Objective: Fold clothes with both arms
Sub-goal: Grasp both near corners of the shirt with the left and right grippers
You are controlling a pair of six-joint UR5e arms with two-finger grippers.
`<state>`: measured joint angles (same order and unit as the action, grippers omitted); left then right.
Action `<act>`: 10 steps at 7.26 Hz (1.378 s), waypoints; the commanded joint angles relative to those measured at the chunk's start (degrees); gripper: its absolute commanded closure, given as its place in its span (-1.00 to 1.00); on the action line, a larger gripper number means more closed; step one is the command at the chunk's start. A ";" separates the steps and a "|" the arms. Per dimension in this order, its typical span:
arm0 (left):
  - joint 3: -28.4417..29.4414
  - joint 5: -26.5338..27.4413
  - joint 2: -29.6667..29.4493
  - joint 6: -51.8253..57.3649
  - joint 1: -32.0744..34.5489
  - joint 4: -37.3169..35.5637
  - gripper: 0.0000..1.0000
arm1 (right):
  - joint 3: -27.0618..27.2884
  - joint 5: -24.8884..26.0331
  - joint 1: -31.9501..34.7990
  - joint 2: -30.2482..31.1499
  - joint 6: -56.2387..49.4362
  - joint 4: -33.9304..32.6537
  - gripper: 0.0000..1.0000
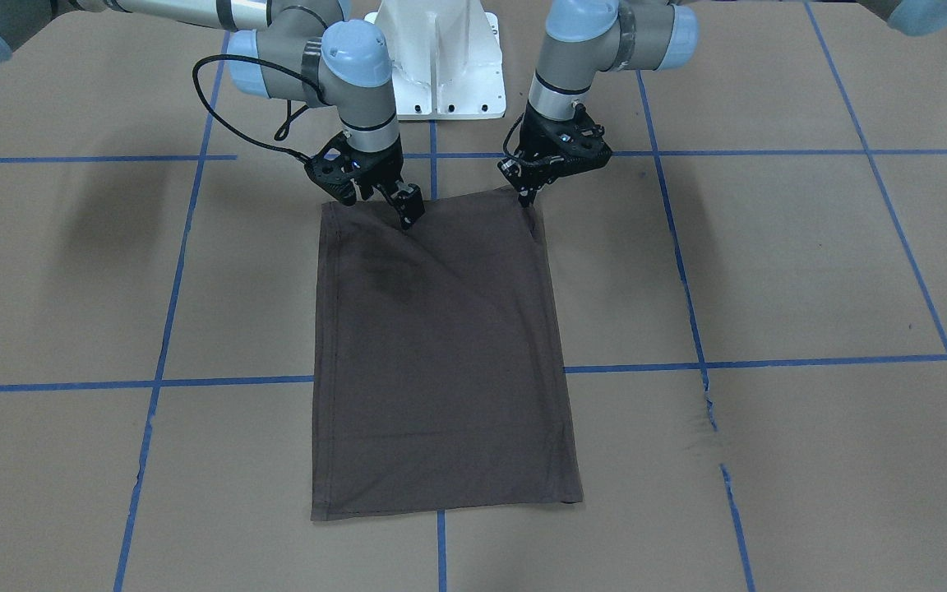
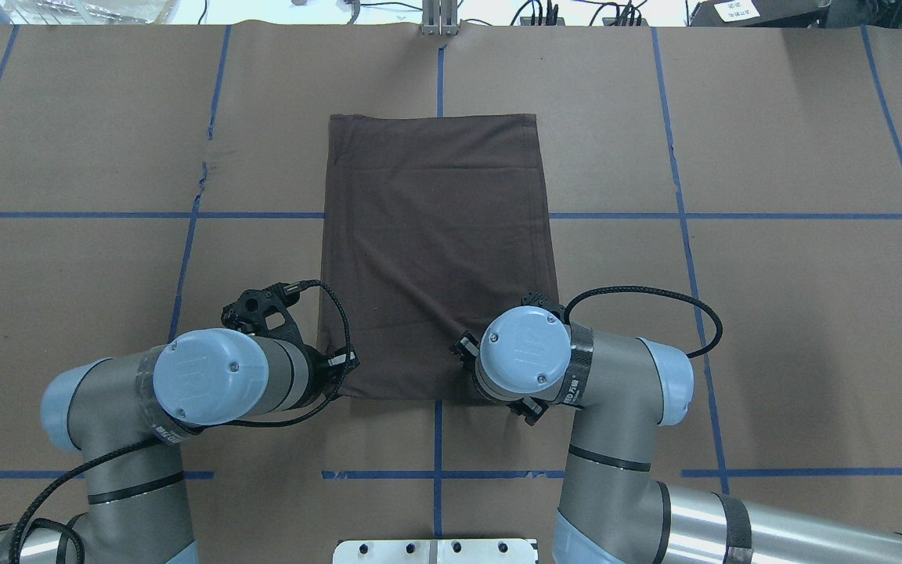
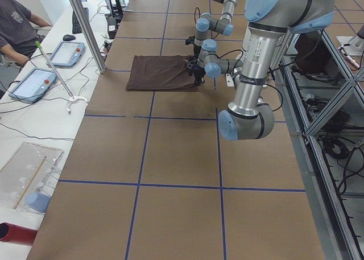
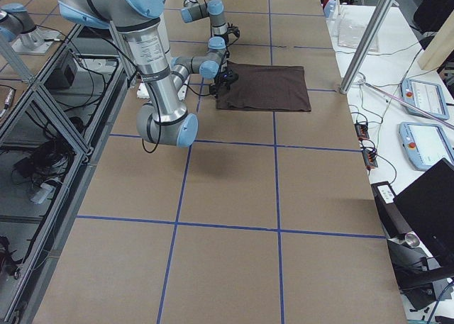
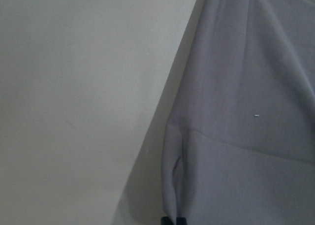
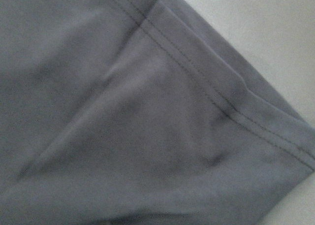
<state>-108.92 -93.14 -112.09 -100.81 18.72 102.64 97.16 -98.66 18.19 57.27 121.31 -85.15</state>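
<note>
We see the T-shirt (image 1: 441, 353) lying flat as a narrow rectangle in the middle of the table (image 1: 810, 263), its short near edge at the robot's base, so we judge both arms are placed to lift that edge for a fold away from the robot. The left gripper (image 1: 529, 196) pinches 1 near corner, fabric bunched at its tips. The right gripper (image 1: 409, 210) is at the hem, inward of the other corner; it stands wide open.

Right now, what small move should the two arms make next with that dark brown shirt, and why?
Probably close the right pincer, then lift both near corners slightly: the left pincer and right pincer sit on the near edge of the flat, dark brown folded cotton T-shirt, only the left seemingly pinching it, the right still open.
</note>
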 commanded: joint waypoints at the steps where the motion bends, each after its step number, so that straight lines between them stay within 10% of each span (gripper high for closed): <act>1: 0.02 0.06 0.03 0.00 0.00 0.02 1.00 | -0.48 -0.31 0.01 0.12 0.06 -0.62 -1.00; 3: -0.06 0.15 0.03 0.00 0.00 0.02 1.00 | -0.39 -0.40 0.01 -0.05 0.15 -1.77 -0.98; 5: -0.06 0.15 0.03 0.00 0.09 0.02 1.00 | -0.04 -0.48 0.09 -0.14 0.42 -1.77 0.60; 6: -0.06 0.15 0.03 0.00 0.09 0.02 1.00 | 0.22 -1.09 0.36 -0.40 0.50 -1.86 1.00; 10: 0.02 0.15 0.03 0.00 0.09 0.02 1.00 | 0.23 -1.10 0.80 -2.60 0.50 -4.94 1.00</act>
<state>-108.97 -92.99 -112.06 -100.81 18.81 102.66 97.38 -99.75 18.86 54.89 121.85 -89.89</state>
